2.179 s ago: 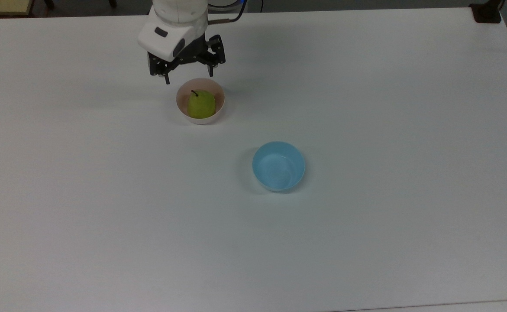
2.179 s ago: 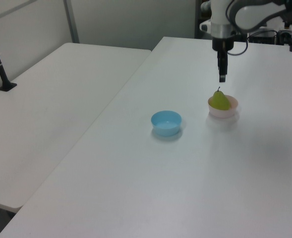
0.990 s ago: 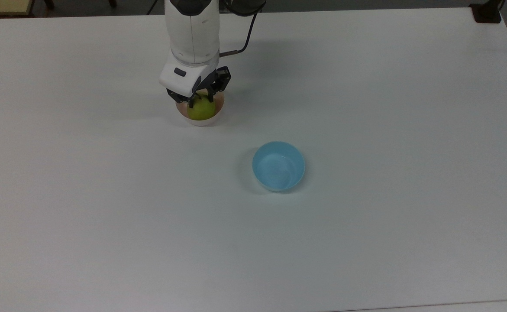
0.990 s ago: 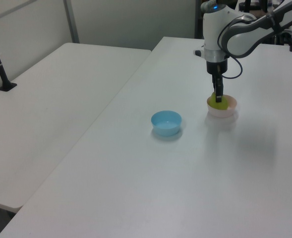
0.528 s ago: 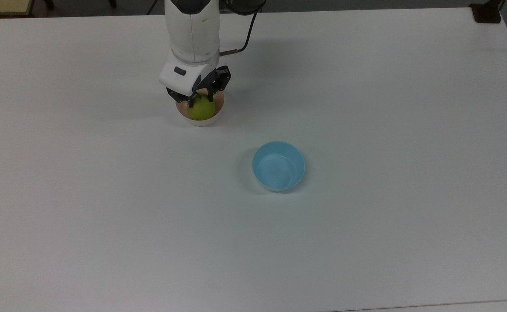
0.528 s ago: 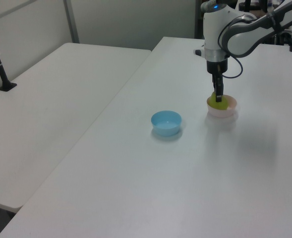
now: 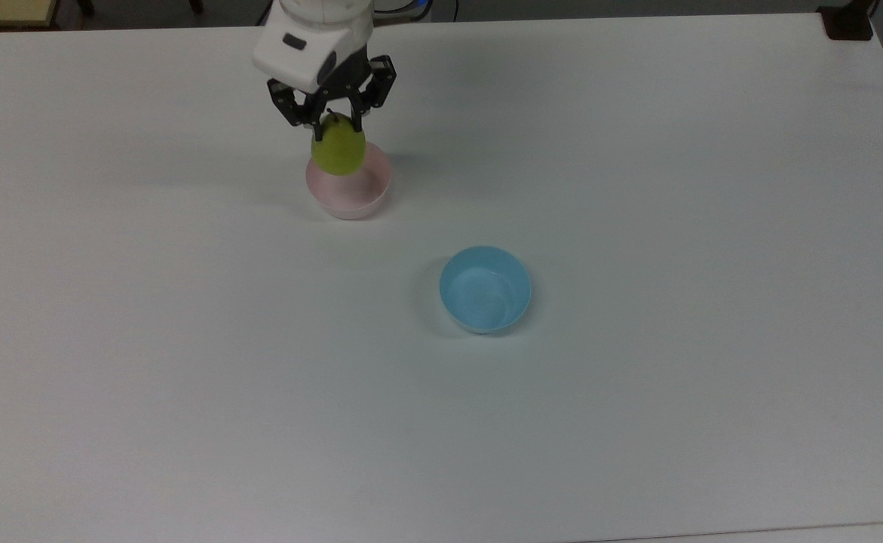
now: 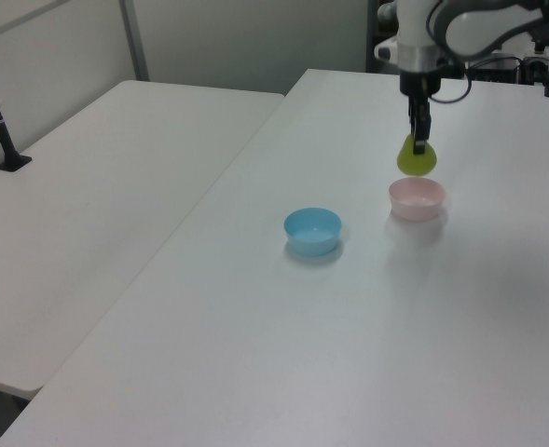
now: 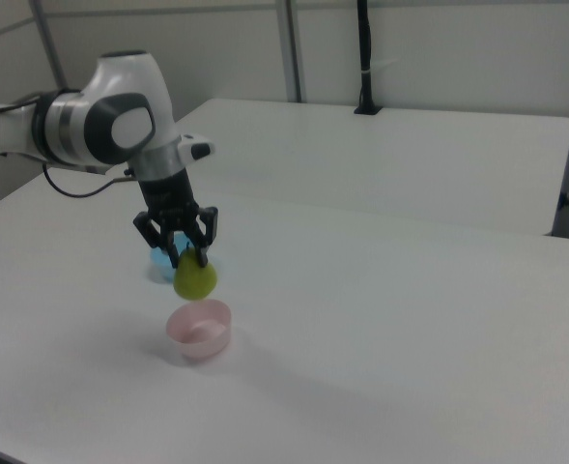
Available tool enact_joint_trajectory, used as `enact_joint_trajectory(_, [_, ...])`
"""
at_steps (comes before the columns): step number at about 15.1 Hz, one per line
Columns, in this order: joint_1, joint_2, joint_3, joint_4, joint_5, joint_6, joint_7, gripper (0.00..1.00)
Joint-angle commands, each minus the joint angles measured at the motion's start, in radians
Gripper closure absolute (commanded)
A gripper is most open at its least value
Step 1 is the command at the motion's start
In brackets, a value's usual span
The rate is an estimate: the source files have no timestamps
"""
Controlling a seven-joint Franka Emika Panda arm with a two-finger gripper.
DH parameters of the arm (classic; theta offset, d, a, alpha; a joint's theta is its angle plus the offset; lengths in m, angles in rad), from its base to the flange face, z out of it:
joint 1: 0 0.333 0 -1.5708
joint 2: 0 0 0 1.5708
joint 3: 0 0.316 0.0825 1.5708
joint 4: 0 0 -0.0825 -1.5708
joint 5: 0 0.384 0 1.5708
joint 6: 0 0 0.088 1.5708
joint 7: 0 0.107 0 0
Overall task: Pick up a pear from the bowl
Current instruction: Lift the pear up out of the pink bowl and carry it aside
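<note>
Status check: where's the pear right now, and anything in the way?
Gripper shut on pear. Pear hangs clear above pink bowl. Blue bowl off to the side, apart.

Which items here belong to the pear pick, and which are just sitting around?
In the job:
- small yellow-green pear, held above the bowl
- round pale pink bowl, nothing in it
- black two-finger gripper, shut on the pear's top

Lying about:
- round light blue bowl
- second white table alongside
</note>
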Motion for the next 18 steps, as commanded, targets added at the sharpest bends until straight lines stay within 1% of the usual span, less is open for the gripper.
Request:
enact_joint_trajectory(1, [-0.057, -0.031, -0.009, 0.064, 0.018, -0.045, -0.099, 1.00])
enact_joint_trajectory(2, [-0.078, -0.031, -0.014, 0.089, 0.030, -0.048, -0.135, 1.00])
enact_joint_trajectory(4, [-0.118, -0.011, -0.025, 0.145, 0.034, -0.048, -0.191, 1.00])
enact_joint_trajectory(5, [-0.135, 0.003, -0.040, 0.170, 0.034, -0.046, -0.230, 1.00])
enact_joint_trajectory(8, [-0.193, 0.070, -0.055, 0.254, 0.035, -0.046, -0.306, 1.00])
enact_joint_trajectory(9, [-0.206, 0.096, -0.069, 0.270, 0.041, -0.046, -0.327, 1.00])
enact_joint_trajectory(10, [-0.210, 0.130, -0.083, 0.288, 0.059, -0.046, -0.330, 1.00])
enact_joint_trajectory(13, [-0.229, 0.244, -0.124, 0.363, 0.145, -0.045, -0.324, 1.00])
enact_joint_trajectory(15, [-0.236, 0.294, -0.149, 0.367, 0.164, -0.034, -0.314, 1.00])
enact_joint_trajectory(18, [-0.255, 0.351, -0.151, 0.368, 0.165, -0.002, -0.303, 1.00])
